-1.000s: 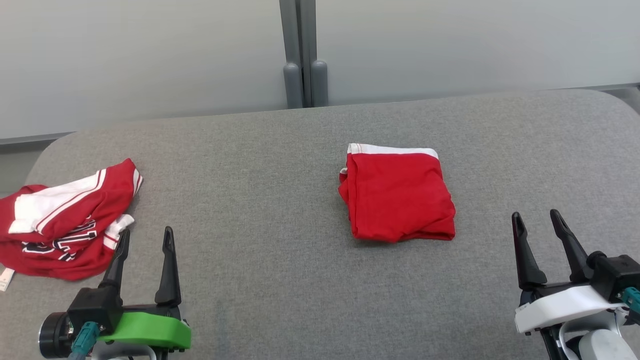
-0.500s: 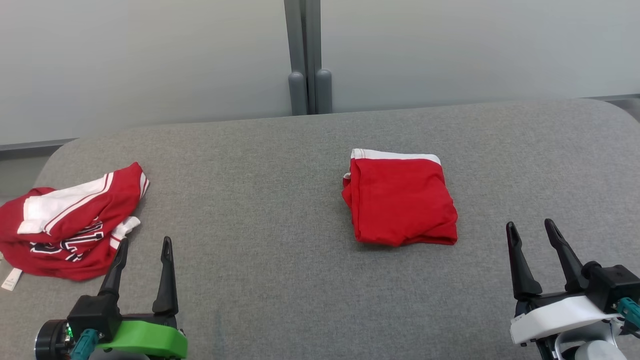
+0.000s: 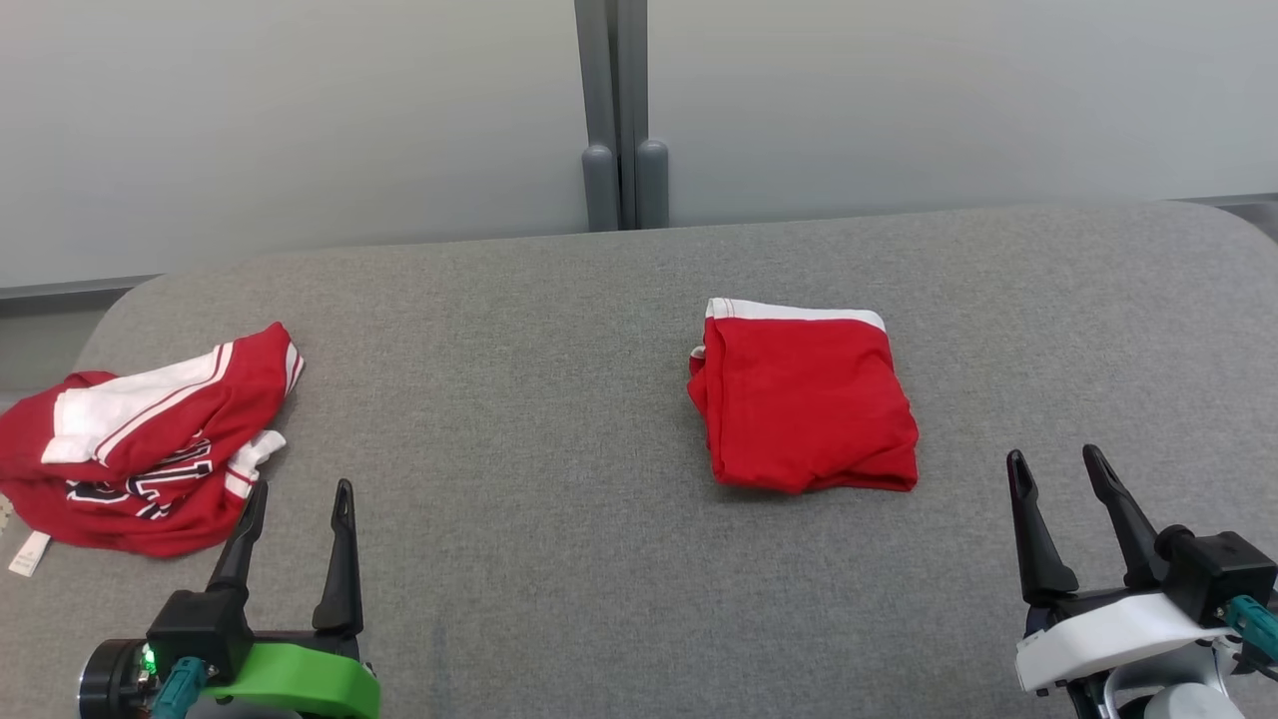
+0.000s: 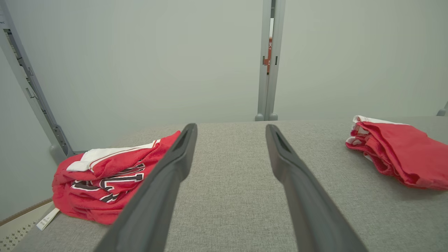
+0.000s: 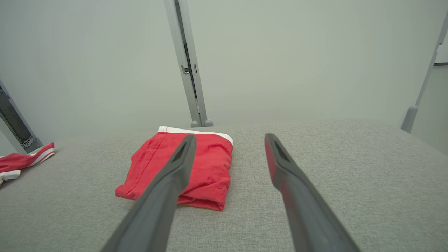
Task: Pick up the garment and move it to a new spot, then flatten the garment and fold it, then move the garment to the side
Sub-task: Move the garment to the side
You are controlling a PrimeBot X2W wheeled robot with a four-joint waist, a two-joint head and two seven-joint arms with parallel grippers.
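A red garment with a white band (image 3: 804, 399) lies folded into a neat square right of the middle of the grey padded surface (image 3: 519, 399). It also shows at the right of the left wrist view (image 4: 402, 150) and just beyond the right fingers (image 5: 210, 164). A second red garment with white stripes and dark lettering (image 3: 150, 439) lies crumpled at the far left (image 4: 105, 175). My left gripper (image 3: 302, 484) stands open and empty near that crumpled garment (image 4: 231, 126). My right gripper (image 3: 1053, 452) is open and empty, to the right of the folded garment and nearer to me (image 5: 229, 135).
A pale wall with a grey vertical post (image 3: 619, 110) runs behind the surface. The surface's rounded left edge (image 3: 100, 320) lies close to the crumpled garment, whose white tag (image 3: 28, 552) hangs near that edge. Bare grey fabric lies between the two garments.
The whole head picture has shifted down and slightly right, so the camera moved. Both garments lie as before. Both grippers stay open, the right one a little lower in the view.
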